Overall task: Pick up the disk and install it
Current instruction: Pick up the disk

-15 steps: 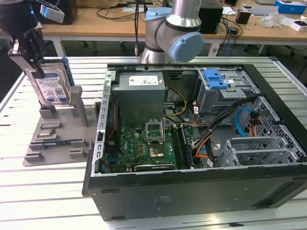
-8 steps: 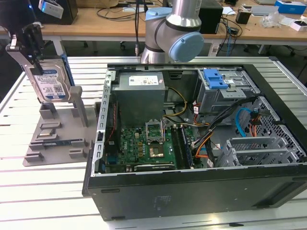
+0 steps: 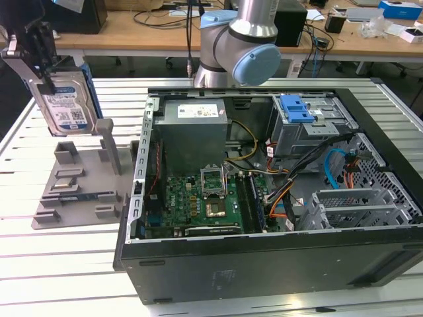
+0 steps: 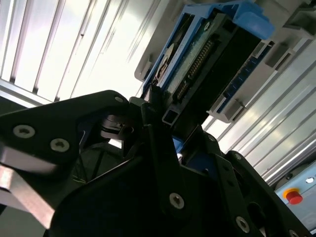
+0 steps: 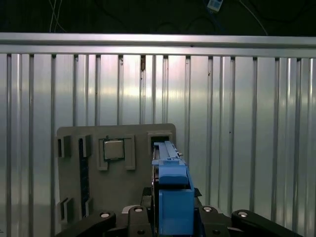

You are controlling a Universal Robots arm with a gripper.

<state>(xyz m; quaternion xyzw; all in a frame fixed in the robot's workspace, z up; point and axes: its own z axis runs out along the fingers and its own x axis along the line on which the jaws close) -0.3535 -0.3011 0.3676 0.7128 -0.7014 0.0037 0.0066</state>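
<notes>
The disk, a silver drive with a white-and-blue label and blue side rails, stands upright at the exterior view's far left, over the grey fixture plate. My gripper is shut on the disk's upper edge. In the second wrist view the black fingers clamp the disk, whose connector edge and circuit board show. In the first wrist view the disk's blue rail rises between the fingers above the fixture plate. Whether the disk's lower end still sits in the fixture's slot I cannot tell.
An open computer case lies on the slatted table to the exterior view's right, with a grey power supply, a motherboard and a drive bay with a blue latch. The arm's base stands behind it. A red button is nearby.
</notes>
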